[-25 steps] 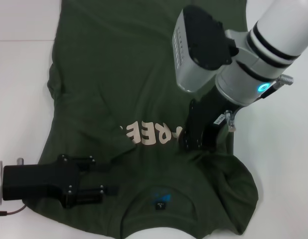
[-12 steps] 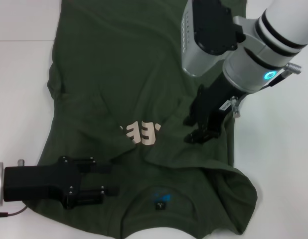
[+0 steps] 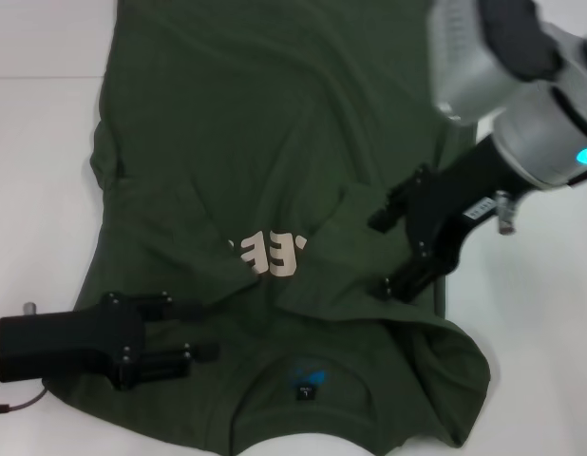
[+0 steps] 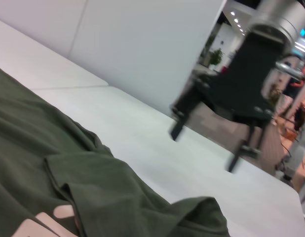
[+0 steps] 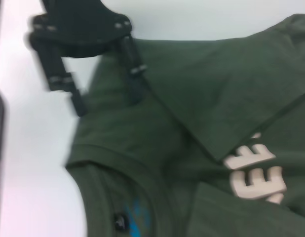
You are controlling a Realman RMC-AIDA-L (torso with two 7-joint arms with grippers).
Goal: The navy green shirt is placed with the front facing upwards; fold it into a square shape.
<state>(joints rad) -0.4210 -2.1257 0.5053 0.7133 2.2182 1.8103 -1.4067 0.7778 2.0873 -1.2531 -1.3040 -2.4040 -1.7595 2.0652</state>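
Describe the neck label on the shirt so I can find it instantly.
Start from the navy green shirt spread over the white table and go to its collar at the near edge. The neck label is a small dark tag just inside the neckline, below the pale lettering, marked by a blue print beside it.

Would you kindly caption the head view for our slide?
Open right gripper above the partly folded navy green shirt; open left gripper at its left shoulder.

pale letters "ee" show on the navy green shirt [image 3: 274,142].
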